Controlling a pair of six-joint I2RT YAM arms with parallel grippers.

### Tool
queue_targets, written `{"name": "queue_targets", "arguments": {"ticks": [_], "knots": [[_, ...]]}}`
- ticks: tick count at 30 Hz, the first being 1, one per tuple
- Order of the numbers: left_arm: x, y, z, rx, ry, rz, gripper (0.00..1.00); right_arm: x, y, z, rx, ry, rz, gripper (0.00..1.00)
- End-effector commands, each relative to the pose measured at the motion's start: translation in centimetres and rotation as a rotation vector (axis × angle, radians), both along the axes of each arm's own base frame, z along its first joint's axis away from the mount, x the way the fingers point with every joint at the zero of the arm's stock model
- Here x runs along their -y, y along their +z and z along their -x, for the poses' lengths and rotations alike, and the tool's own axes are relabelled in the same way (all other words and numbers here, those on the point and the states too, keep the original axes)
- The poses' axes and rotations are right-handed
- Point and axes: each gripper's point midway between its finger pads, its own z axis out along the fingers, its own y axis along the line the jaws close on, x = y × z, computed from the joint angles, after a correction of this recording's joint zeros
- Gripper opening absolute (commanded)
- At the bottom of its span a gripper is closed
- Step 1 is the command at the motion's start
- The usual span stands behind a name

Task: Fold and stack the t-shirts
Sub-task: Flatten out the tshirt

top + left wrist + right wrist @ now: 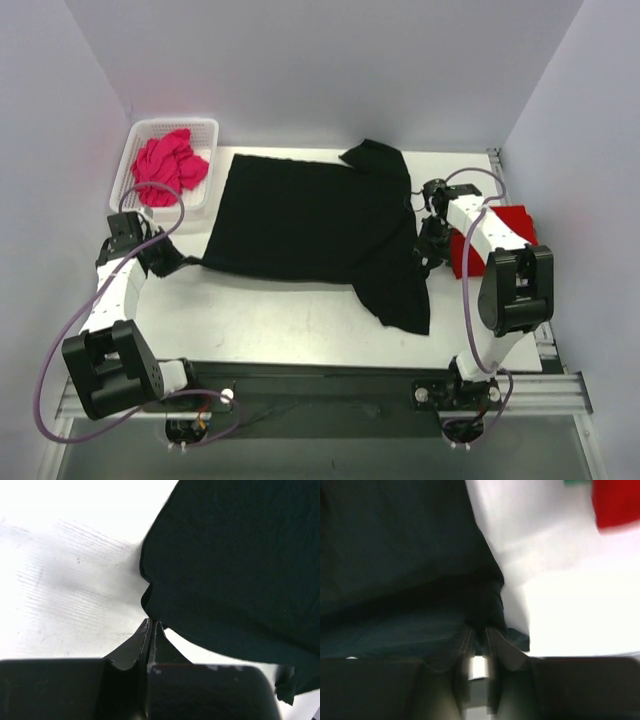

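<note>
Pinching the black t-shirt (300, 215) at its left corner, the left gripper (186, 262) has jaws closed on cloth. The right gripper (421, 262) is opening over its right edge.

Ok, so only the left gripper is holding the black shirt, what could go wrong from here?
The left gripper pinches only the very corner of the black t-shirt; a pull could slip it free. The right gripper is opening over bunched cloth at the rumpled right side, so it may lift several layers and the fold could come out crooked. The red t-shirt lies right beside the right arm and could get dragged along.
</note>
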Motion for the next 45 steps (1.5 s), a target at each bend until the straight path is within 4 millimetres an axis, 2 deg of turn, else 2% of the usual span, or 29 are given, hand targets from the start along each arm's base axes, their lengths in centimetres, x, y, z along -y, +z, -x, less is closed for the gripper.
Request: {"name": "queue_targets", "arguments": {"ticks": [1,4,6,8,9,13,16,19,23,28,45], "knots": [[-0.1,1.4,-1.8,0.077,-0.047,0.002,0.00,0.6,0.2,-0.4,-0.047,0.029,0.036,0.27],[0.1,1.5,-1.9,0.082,-0.061,0.003,0.00,0.1,1.6,0.1,0.000,0.031,0.014,0.43],[0.2,1.4,-1.9,0.084,-0.068,0.007,0.00,0.1,1.2,1.9,-0.022,0.022,0.007,0.47],[0.3,1.3,-1.9,0.086,-0.069,0.015,0.00,-0.1,1.3,3.5,-0.025,0.002,-0.011,0.47],[0.3,1.2,-1.9,0.085,-0.067,0.015,0.00,0.0,0.4,5.3,-0.068,-0.006,-0.013,0.47],[0.5,1.2,-1.8,0.089,-0.072,0.014,0.00,-0.3,-0.2,8.7,-0.085,-0.050,-0.027,0.45],[0.7,0.9,-1.8,0.084,-0.073,0.026,0.00,-0.3,-1.0,10.8,-0.116,-0.084,-0.024,0.44],[0.9,0.7,-1.8,0.079,-0.079,0.032,0.00,-0.2,-1.7,12.0,-0.139,-0.106,-0.012,0.44],[1.1,0.6,-1.8,0.082,-0.081,0.039,0.00,0.1,-2.9,13.1,-0.183,-0.118,0.013,0.41],[1.4,0.4,-1.7,0.078,-0.087,0.050,0.00,0.0,-4.2,13.5,-0.199,-0.131,0.011,0.39],[1.9,0.5,-1.7,0.082,-0.099,0.060,0.00,-0.7,-6.5,14.8,-0.264,-0.120,0.031,0.36]]}}
